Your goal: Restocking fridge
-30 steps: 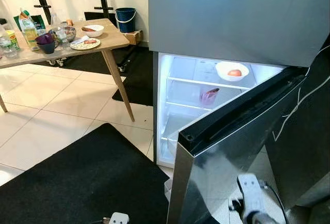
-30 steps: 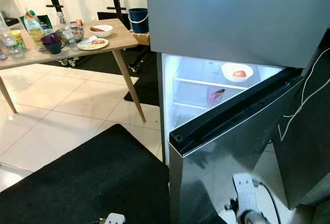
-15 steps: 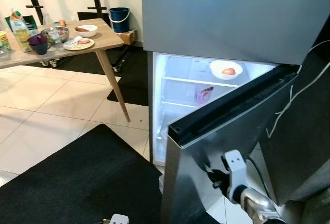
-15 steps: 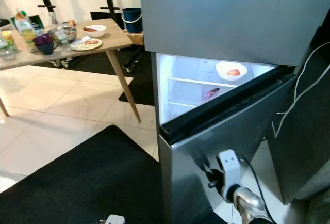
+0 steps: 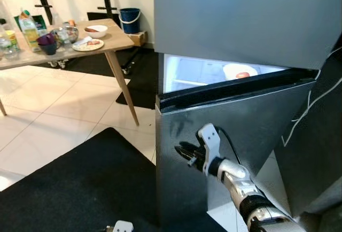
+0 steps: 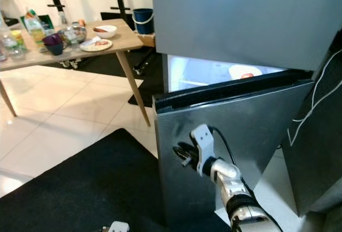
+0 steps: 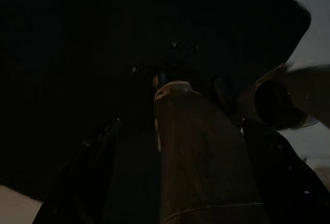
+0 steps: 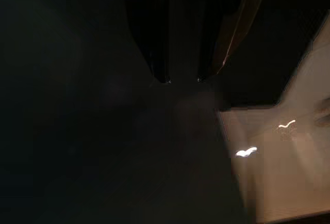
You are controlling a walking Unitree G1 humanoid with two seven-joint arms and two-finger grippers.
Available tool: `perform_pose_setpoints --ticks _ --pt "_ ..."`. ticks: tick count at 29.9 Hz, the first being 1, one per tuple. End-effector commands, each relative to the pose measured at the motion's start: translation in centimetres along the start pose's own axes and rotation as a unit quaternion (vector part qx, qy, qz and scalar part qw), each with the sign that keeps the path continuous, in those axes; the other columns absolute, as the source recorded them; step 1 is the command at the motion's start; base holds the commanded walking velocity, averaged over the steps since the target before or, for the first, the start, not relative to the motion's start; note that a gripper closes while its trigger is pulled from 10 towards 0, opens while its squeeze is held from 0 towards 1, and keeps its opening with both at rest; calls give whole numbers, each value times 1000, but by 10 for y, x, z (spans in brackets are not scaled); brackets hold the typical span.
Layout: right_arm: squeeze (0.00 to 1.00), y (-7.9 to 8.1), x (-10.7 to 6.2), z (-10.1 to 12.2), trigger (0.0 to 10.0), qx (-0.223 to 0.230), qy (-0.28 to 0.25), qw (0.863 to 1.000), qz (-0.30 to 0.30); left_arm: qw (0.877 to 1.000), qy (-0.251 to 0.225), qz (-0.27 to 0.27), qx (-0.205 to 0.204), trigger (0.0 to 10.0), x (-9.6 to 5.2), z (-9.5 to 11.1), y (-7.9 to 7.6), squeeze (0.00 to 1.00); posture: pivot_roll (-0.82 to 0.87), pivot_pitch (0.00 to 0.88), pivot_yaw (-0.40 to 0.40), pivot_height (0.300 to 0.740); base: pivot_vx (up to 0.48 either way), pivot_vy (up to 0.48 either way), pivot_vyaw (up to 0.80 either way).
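Note:
The steel lower fridge door (image 5: 256, 120) stands almost closed, leaving a narrow lit gap at its top. Through that gap I see a white bowl (image 5: 239, 71) with something red in it on a shelf. My right gripper (image 5: 184, 154) is stretched forward with its black fingers close together, tips against the door's front face near its free edge. In the right wrist view those fingertips (image 8: 165, 79) press on the dark door. My left gripper (image 7: 180, 131) hangs idle in the dark, with a dim cylinder shape in front of it.
A wooden table (image 5: 115, 42) with bowls, cups, a plate and bottles stands at the left back. A blue bucket (image 5: 130, 19) sits behind it. A black mat (image 5: 80, 189) covers the floor before the fridge. A white cable (image 5: 307, 111) hangs at the right.
The fridge door has swung from half open to nearly closed. My right arm has come up and forward, pushing against the door's face. The camera has shifted a little.

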State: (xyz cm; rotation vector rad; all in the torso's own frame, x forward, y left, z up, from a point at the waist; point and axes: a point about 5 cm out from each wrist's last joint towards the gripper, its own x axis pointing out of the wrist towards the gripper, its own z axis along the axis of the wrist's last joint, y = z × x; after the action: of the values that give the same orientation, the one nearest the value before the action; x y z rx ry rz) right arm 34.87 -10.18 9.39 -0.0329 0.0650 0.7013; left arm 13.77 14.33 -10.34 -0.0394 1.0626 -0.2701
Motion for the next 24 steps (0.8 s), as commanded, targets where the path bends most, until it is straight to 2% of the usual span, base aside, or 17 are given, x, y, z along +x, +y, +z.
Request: perform_pose_setpoints --ticks 1,2,3,5,8,10,11,14,16,17,20,21,23,24 --pt "0 -8 12 23 10000 -28 -24 998 -55 1000 16 7 -3 10000 -3 -9 5 0 -30 17 -20 740 0 0 0" --pt "0 -15 18 37 10000 -54 -29 993 -104 1000 15 9 -5 10000 -3 -8 6 0 -27 16 -22 740 0 0 0" --pt "0 -15 18 37 10000 -54 -29 993 -104 1000 15 9 -5 10000 -3 -8 6 0 -27 16 -22 740 0 0 0" --pt "0 -28 18 50 10000 -81 -36 982 -168 1000 14 10 -7 10000 -3 -8 6 0 -28 14 -24 740 0 0 0" --pt "0 -33 16 51 10000 -89 -36 978 -185 1000 14 10 -8 10000 -3 -9 6 0 -28 14 -24 740 0 0 0" --pt "0 -40 3 36 10000 -93 -13 974 -207 1000 16 9 -9 10000 -3 -10 4 0 -36 16 -24 740 0 0 0" --pt "0 -40 3 36 10000 -93 -13 974 -207 1000 16 9 -9 10000 -3 -10 4 0 -36 16 -24 740 0 0 0" --pt "0 -44 -17 4 10000 -90 41 972 -215 1000 17 8 -9 10000 -3 -11 3 0 -43 17 -24 740 0 0 0" --pt "0 -44 -17 4 10000 -90 41 972 -215 1000 17 8 -9 10000 -3 -11 3 0 -43 17 -24 740 0 0 0" --pt "0 -43 -25 -11 10000 -88 69 972 -209 1000 17 7 -8 10000 -2 -11 2 0 -43 17 -24 740 0 0 0" --pt "0 -34 -57 -64 10000 -99 183 959 -190 1000 15 5 -4 10000 -1 -7 1 0 -68 13 -18 740 0 0 0" --pt "0 -30 -65 -76 10000 -99 208 956 -184 1000 15 4 -3 10000 -1 -6 1 0 -67 11 -20 740 0 0 0" --pt "0 -23 -80 -96 10000 -68 245 950 -179 1000 13 4 -2 10000 -1 -5 1 0 -67 10 -20 740 0 0 0" --pt "0 -23 -80 -96 10000 -68 245 950 -179 1000 13 4 -2 10000 -1 -5 1 0 -67 10 -20 740 0 0 0"
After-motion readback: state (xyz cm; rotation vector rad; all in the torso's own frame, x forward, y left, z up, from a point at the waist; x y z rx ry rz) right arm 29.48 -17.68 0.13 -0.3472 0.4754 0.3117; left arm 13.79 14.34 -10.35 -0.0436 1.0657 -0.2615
